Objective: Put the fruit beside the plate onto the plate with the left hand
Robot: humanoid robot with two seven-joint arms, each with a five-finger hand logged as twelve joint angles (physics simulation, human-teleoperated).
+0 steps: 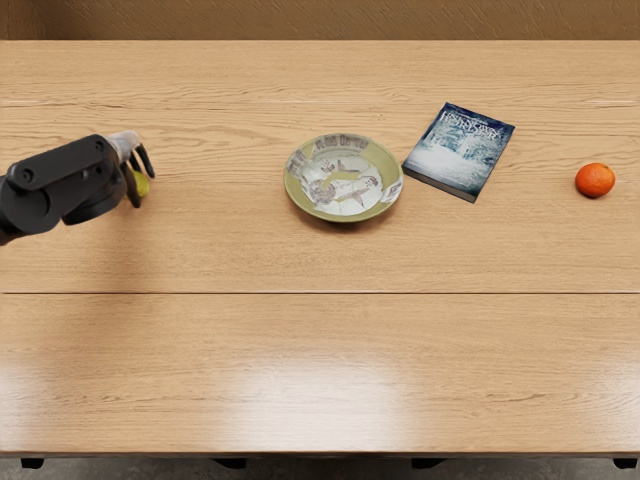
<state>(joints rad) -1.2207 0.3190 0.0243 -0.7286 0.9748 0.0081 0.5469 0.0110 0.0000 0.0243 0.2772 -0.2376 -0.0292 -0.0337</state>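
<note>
Nearest, only bare boards of the light wooden table are shown. Further in, at the left, the dark left hand is seen with fingers curled down over a small yellow-green fruit, seemingly gripped; whether it is clear of the wood cannot be told. The olive-rimmed patterned plate, well apart to the right, holds no fruit. A blue paperback book and, furthest right, a round orange fruit lie beyond it. Carrying and release are judged outstanding.

Wooden table carries plate, book, orange; yellowish fruit perhaps resting too
</note>
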